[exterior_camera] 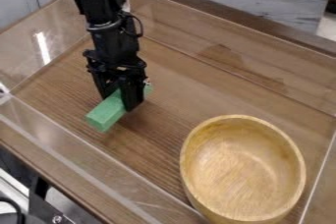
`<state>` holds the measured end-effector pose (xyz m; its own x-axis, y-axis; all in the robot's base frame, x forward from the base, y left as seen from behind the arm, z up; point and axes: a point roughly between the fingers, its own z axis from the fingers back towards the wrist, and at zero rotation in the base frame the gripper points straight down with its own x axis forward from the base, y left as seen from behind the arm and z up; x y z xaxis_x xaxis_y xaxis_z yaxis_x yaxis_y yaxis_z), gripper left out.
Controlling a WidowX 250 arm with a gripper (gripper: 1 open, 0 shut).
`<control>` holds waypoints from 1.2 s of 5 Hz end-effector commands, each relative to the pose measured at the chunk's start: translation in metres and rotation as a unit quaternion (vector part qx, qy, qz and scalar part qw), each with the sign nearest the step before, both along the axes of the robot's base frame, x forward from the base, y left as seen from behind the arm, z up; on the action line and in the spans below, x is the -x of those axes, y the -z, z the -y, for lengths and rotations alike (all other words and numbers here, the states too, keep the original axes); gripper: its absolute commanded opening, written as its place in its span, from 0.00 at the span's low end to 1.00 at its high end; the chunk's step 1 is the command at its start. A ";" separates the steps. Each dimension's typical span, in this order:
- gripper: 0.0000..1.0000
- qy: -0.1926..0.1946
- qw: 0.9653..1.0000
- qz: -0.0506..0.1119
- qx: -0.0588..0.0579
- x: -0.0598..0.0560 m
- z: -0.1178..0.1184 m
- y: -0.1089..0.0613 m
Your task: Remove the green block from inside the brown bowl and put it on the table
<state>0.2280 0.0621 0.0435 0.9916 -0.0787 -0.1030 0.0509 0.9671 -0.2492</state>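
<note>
The green block (pixel 108 116) rests low on the table (pixel 197 81), left of centre, its far end caught between the black fingers. My gripper (pixel 122 98) points steeply down and is shut on that end of the block. The brown bowl (pixel 243 168) sits at the lower right, with nothing inside it, well apart from the gripper and the block.
Low clear acrylic walls (pixel 53 135) run along the table's edges, close to the block's left and front. A grey surface lies beyond the back wall (pixel 250 2).
</note>
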 end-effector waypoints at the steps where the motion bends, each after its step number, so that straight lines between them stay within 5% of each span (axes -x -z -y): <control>1: 0.00 0.005 1.000 0.020 -0.008 -0.012 -0.003 -0.012; 6: 0.00 0.003 1.000 0.003 0.004 -0.022 -0.002 -0.013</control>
<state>0.2382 0.0625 0.0447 0.9861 -0.0776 -0.1467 0.0343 0.9602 -0.2772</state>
